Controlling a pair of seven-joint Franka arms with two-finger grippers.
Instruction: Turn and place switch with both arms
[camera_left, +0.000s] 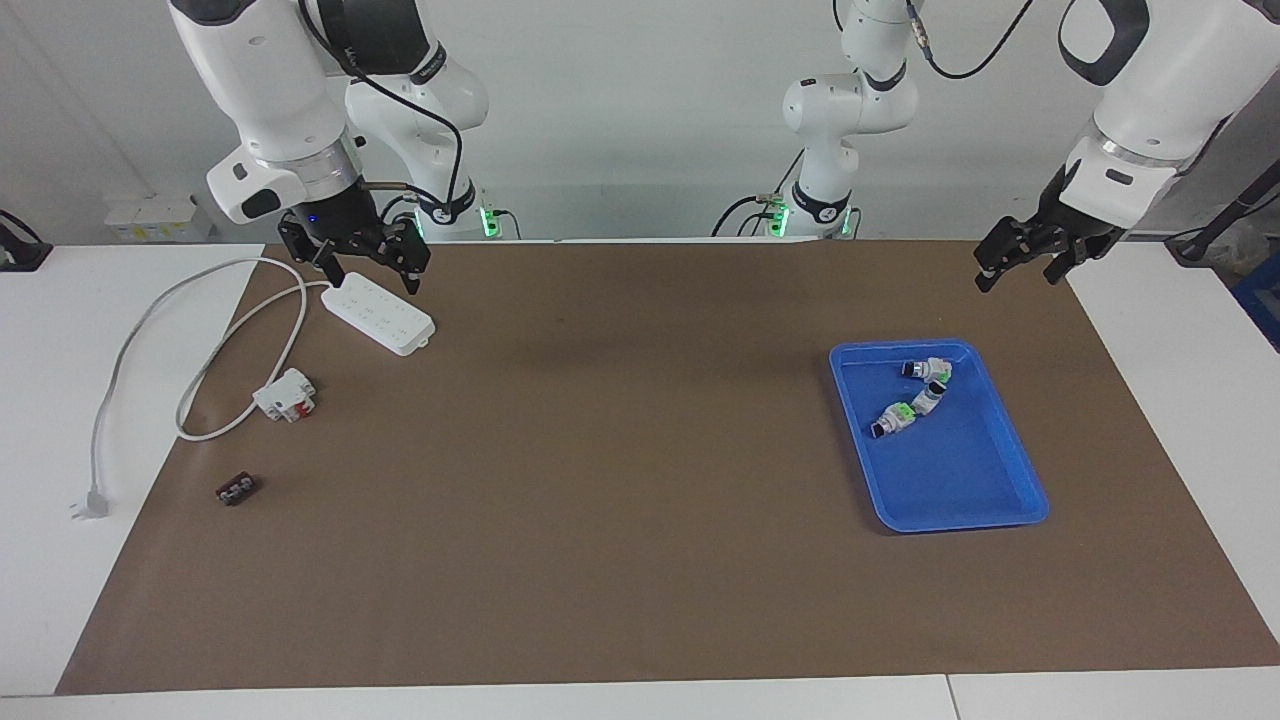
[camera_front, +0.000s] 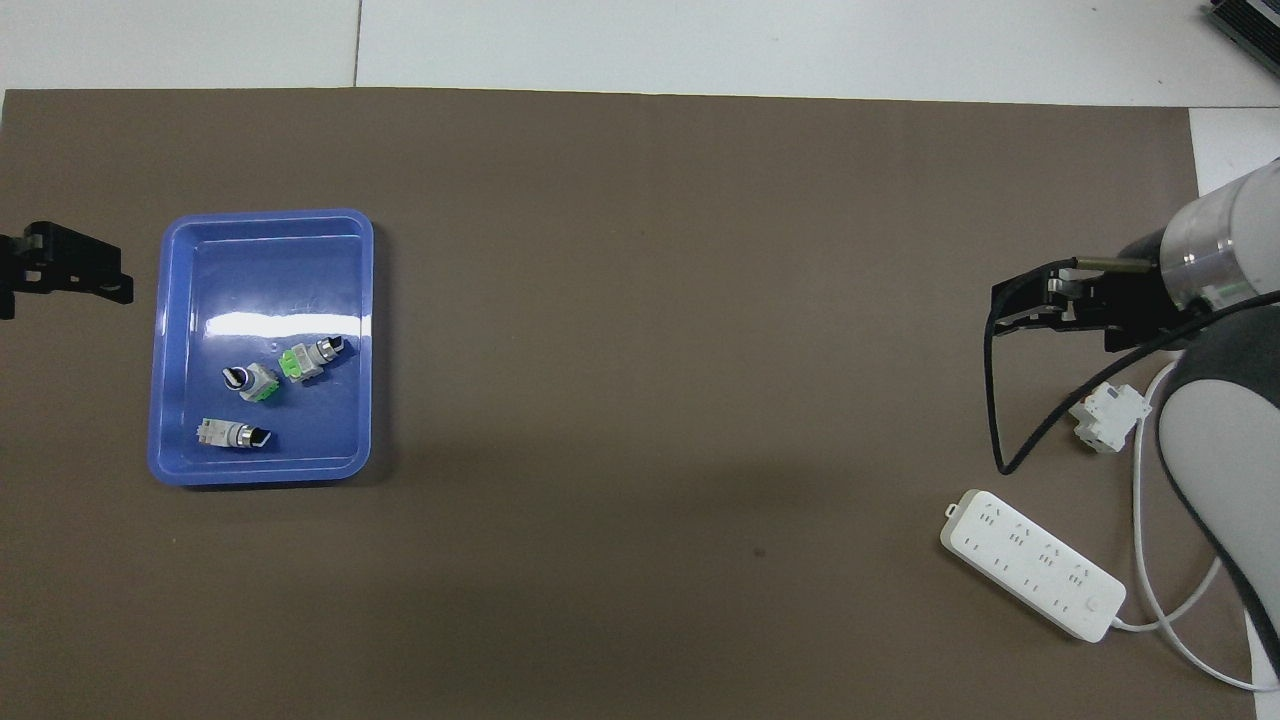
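Facing view first, reading across: we see the right claw (camera_left: 368, 268) hanging over the white power strip (camera_left: 380, 314) at the right arm's end of the counter (camera_left: 600, 500), its fingers spread and holding nothing; this arm waits. Further along sits the blue tray (camera_left: 1010, 440), with three switches lying in it on their sides. The switch (camera_left: 893, 419) we would take lies farthest from the robots of the three, its green end touching a neighbour. We judge it light, rigid and hard-shelled, with a smooth round barrel that could roll or slip, so we would grip across the white-grey middle, not the black knob tip, which probably turns. Last, the left claw (camera_left: 1022, 266) hangs over the brown mat beside the tray's nearer end, clear of it, fingers wide apart and empty, touching nothing.
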